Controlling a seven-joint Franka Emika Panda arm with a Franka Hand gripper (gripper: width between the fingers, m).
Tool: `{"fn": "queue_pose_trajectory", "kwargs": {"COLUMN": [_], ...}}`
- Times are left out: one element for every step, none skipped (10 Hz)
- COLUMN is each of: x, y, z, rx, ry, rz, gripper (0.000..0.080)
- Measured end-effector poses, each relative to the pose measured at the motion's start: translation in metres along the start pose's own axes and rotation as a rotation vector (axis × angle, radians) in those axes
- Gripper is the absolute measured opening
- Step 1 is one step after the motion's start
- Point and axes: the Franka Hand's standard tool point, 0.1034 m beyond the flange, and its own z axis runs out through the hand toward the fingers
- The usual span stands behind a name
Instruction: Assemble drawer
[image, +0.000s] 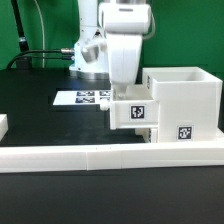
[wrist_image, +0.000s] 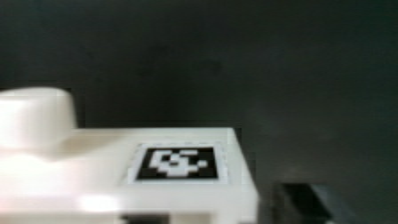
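The white drawer housing (image: 187, 98) stands at the exterior view's right, open side up, with a square tag (image: 185, 131) on its front. A small white tray (image: 134, 114) with its own tag sticks out of the housing's left side, high up. My gripper (image: 126, 94) comes down from above and is part open at this tray. In the wrist view the tray (wrist_image: 107, 170) fills the lower part, with its tag (wrist_image: 178, 162) and rounded knob (wrist_image: 36, 115) showing. One dark finger (wrist_image: 313, 203) lies beside the tray's edge. The second tray is not clearly in view.
A long low white border wall (image: 100, 155) runs along the table's front. The marker board (image: 84, 98) lies flat behind the tray. A small white piece (image: 3, 125) shows at the exterior view's left edge. The arm's base (image: 90, 50) stands at the back.
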Motion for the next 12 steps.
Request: {"fn": "queue_pose_trajectory", "kwargs": {"x": [-0.009,-0.018,-0.035,-0.054,-0.057,-0.055,-0.06,-0.07,-0.071,-0.068,-0.069,-0.072], "y": [0.011,0.015,0.013,0.012,0.011,0.011,0.011,0.009,0.01,0.012,0.011,0.009], "z": [-0.021,-0.028,-0.03,-0.028,-0.027,-0.027,-0.022,-0.007,0.003,0.011,0.017,0.022], "rx": [0.007,-0.006,0.003,0.01,0.011,0.011,0.012,0.027,0.038,0.045,0.05,0.056], "ry": [-0.018,-0.021,-0.027,-0.027,-0.025,-0.024,0.011,0.087,0.125,0.156,0.202,0.244], "rz": [-0.02,-0.033,-0.074,-0.097,-0.089,-0.096,-0.126,-0.119,-0.091,-0.09,-0.083,-0.066], "gripper": [0.0436,0.0564,0.0564,0.0634,0.0645,0.0645,0.0649,0.0649,0.0649,0.0649,0.0649,0.0649]}}
